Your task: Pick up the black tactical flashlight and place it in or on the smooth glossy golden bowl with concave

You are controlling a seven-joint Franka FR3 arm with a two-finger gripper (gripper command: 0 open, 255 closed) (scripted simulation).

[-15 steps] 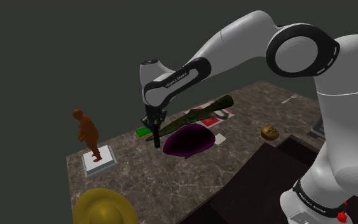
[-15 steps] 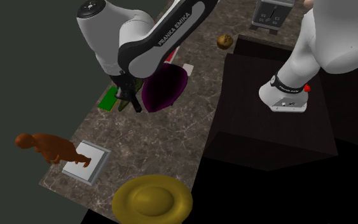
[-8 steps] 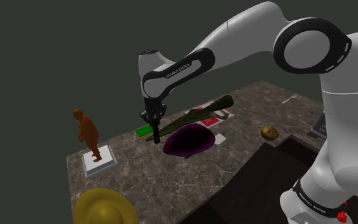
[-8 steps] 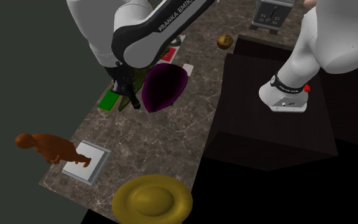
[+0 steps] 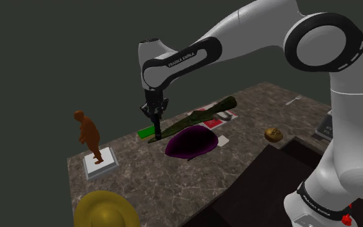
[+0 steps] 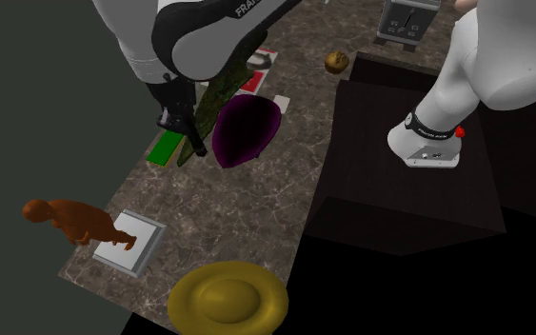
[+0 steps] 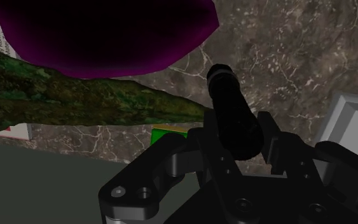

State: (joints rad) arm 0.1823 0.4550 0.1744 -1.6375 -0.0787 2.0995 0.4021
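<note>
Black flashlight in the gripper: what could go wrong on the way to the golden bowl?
1. The black cylindrical flashlight juts past the black gripper; it might pivot or slip.
2. The brown human figurine on its white base stands towards the shiny golden bowl; a low carry could topple it.
3. The bowl sits at the countertop corner; a released flashlight may roll out and off.
</note>
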